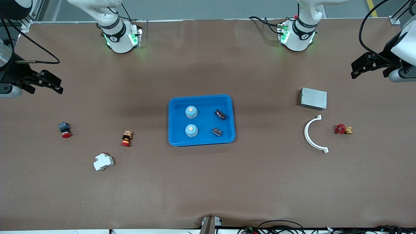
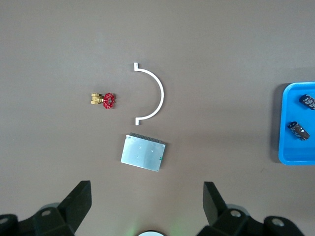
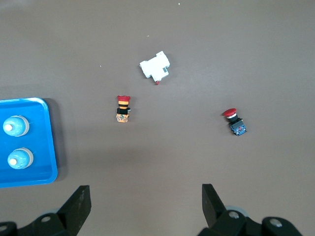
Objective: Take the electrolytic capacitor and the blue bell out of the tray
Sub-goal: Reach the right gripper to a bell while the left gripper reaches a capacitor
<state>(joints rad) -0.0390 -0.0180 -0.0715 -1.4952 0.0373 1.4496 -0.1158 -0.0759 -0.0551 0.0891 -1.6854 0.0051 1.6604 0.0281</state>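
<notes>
A blue tray [image 1: 208,122] lies mid-table. In it are two light-blue bells [image 1: 191,112] [image 1: 191,130] toward the right arm's end and two dark capacitors [image 1: 220,114] [image 1: 217,131] toward the left arm's end. The left wrist view shows both capacitors [image 2: 309,102] [image 2: 299,131] in the tray's corner [image 2: 288,147]. The right wrist view shows both bells [image 3: 15,126] [image 3: 19,159] in the tray [image 3: 47,142]. My left gripper [image 1: 368,73] [image 2: 146,196] hangs open and empty over the left arm's end of the table. My right gripper [image 1: 47,90] [image 3: 145,196] hangs open and empty over the right arm's end.
Toward the left arm's end lie a metal box [image 1: 313,98], a white arc-shaped piece [image 1: 310,136] and a red-handled valve [image 1: 343,129]. Toward the right arm's end lie a red-capped blue button [image 1: 64,129], an orange button [image 1: 126,138] and a white breaker [image 1: 103,161].
</notes>
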